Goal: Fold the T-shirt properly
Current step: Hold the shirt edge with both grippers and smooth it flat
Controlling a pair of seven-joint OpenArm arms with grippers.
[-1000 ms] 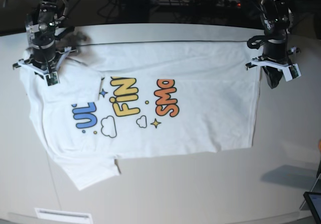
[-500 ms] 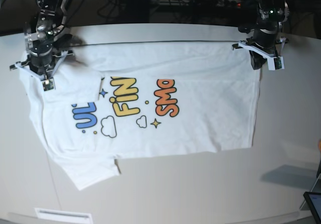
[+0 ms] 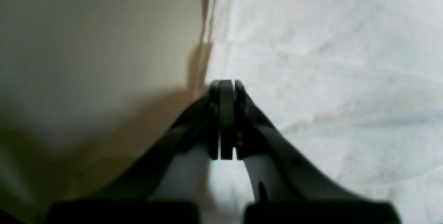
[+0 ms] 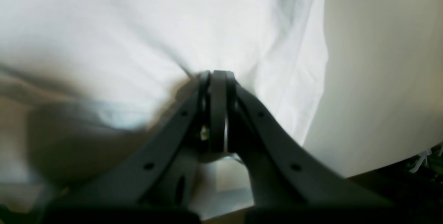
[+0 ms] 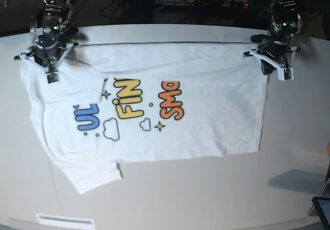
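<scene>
We see two black arms with small green lights, white brackets near their ends, and dark fingers (image 4: 263, 120) with screw holes.

Lab: robot arms (image 5: 51, 13), cable tangle (image 5: 206, 0) behind table (image 5: 206, 189).

The T-shirt (image 5: 154, 106) lies partly folded on the bench (image 5: 216, 189). The right gripper (image 5: 51, 75) is over its far left corner, the left gripper (image 5: 276, 72) over its far right corner.

Pale table (image 5: 206, 189), dark cables (image 5: 206, 0) behind it, tablet corner (image 5: 322, 209) at lower right
</scene>
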